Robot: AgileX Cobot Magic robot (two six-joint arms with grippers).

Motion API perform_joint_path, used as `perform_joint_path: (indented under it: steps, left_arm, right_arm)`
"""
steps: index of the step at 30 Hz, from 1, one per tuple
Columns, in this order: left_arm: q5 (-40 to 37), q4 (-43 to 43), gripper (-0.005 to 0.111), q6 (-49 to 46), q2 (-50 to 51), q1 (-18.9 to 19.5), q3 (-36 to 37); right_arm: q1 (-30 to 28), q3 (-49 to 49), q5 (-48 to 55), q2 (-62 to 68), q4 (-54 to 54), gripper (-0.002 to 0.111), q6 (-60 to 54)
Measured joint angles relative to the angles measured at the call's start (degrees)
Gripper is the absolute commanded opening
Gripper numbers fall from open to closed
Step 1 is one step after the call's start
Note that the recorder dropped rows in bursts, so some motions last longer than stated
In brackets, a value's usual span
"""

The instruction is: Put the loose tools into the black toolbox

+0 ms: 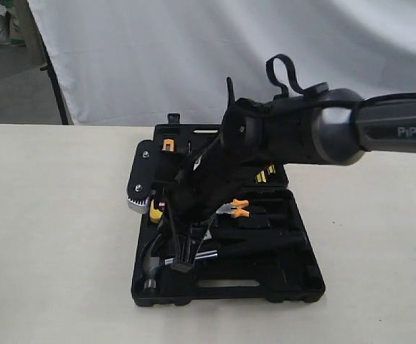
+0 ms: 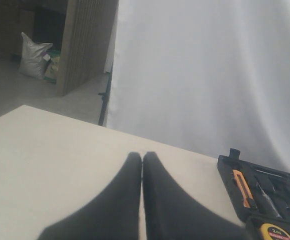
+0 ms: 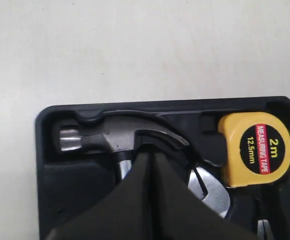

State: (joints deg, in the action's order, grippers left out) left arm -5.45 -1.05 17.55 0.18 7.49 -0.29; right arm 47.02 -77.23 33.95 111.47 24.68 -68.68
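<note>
The black toolbox [image 1: 301,287] lies open in the middle of the table. The claw hammer [image 1: 151,266] rests in its front recess, head to the left and black handle running right. My right gripper [image 1: 182,264] reaches down over the hammer's neck. In the right wrist view it [image 3: 148,151] is shut, tips just behind the hammer head [image 3: 110,136], and nothing shows between the fingers. The silver wrench jaw [image 3: 212,192] lies in the toolbox [image 3: 45,150] beside them. My left gripper [image 2: 142,155] is shut and empty over bare table, away from the toolbox [image 2: 230,167]. I cannot make out the tape roll.
A yellow tape measure [image 3: 255,147] sits in its recess next to the hammer head. Orange-handled pliers [image 1: 238,208] and an orange knife [image 2: 242,187] lie in the case. The right arm [image 1: 337,136] spans the back half of the case. A white sheet hangs behind the table.
</note>
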Motion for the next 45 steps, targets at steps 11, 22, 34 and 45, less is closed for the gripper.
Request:
perform_joint_path:
  steps: [11, 22, 34, 45]
  left_arm:
    - [0.0, 0.0, 0.001, 0.0, 0.0, 0.0, 0.0]
    - [0.0, 0.0, 0.001, 0.0, 0.0, 0.0, 0.0]
    - [0.0, 0.0, 0.001, 0.0, 0.0, 0.0, 0.0]
    - [0.0, 0.0, 0.001, 0.0, 0.0, 0.0, 0.0]
  right_arm:
    - [-5.1, 0.0, 2.1, 7.2, -0.7, 0.0, 2.0]
    - [-6.6, -0.5, 3.0, 7.1, -0.7, 0.0, 3.6]
    - [-6.6, -0.2, 4.3, -2.1, -1.4, 0.0, 7.5]
    - [-6.7, 2.1, 6.3, 5.9, -2.5, 0.0, 9.8]
